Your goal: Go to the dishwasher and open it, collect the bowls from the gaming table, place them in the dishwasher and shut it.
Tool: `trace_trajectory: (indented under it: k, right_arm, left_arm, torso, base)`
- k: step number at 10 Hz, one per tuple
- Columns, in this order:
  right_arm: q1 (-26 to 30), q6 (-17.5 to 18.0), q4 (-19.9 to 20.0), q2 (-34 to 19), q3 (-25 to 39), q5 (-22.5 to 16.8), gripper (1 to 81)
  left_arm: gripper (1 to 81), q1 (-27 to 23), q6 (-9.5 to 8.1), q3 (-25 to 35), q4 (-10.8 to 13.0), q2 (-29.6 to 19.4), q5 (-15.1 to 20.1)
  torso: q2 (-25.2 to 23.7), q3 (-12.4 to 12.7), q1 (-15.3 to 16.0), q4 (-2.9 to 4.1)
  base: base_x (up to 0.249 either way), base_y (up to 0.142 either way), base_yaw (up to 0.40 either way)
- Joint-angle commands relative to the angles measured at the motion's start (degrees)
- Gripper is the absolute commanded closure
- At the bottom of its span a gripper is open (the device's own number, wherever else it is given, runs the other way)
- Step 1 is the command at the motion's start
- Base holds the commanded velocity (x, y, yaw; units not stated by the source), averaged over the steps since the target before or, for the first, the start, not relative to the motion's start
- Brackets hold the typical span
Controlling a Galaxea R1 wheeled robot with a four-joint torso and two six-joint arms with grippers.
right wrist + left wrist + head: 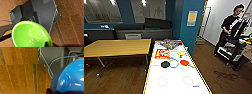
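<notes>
Blue walls (194, 35), dark wood floor (121, 80), wooden-topped table (116, 47), ceiling lights (143, 2), grey counter (144, 32)

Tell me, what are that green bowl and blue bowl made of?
Both look like glossy plastic, though glazed ceramic can't be ruled out. The green bowl has one even bright colour with small white glints inside. The blue bowl has a smooth, uniform skin with soft light streaks.

On the gaming table (176, 82), three paddles: one black (165, 64), one yellow (180, 53), one red-orange (184, 62). The left wrist view shows one blue bowl (70, 78), the right wrist view one green bowl (30, 35). That makes two bowls. One wooden table (116, 47) beside it, one person (230, 30) at right.
</notes>
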Motion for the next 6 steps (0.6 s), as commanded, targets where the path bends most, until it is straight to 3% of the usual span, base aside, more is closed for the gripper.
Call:
trace_trajectory:
  k: [1, 2, 4, 5, 6]
  right_arm:
    - [1.83, -0.26, 0.06, -1.58, 0.28, -3.72, 81.1]
    - [1.83, -0.35, -0.02, -1.49, 0.28, -3.72, 81.1]
    - [2.10, -0.52, -0.02, -1.31, 0.28, -4.33, 81.1]
    - [2.10, -0.52, -0.02, -1.14, 0.28, -4.42, 81.1]
    - [2.01, -0.52, -0.02, -1.05, 0.28, -4.42, 81.1]
  left_arm:
    - [81.1, -1.55, 6.84, -1.99, -9.30, 0.34, 2.40]
    - [81.1, -0.94, 8.85, -2.77, -10.26, 0.78, 1.62]
    - [81.1, 0.56, 10.71, -7.00, -11.93, 2.71, -0.85]
    - [81.1, 0.74, 14.05, -9.99, -14.48, 4.12, -1.29]
    - [81.1, 0.82, 19.85, -12.54, -19.93, 5.26, -1.29]
  torso:
    - [0.00, 0.00, 0.00, 0.00]
    - [0.00, -0.07, -0.02, 0.00]
    - [0.00, -0.07, -0.02, 0.02]
    - [0.00, -0.05, -0.02, 0.00]
    - [0.00, -0.05, -0.02, 0.02]
  base:
    - [0.000, 0.000, 0.000]
    - [0.000, 0.000, 0.000]
    - [0.000, 0.000, 0.000]
    - [0.000, 0.000, 0.000]
    - [0.000, 0.000, 0.000]
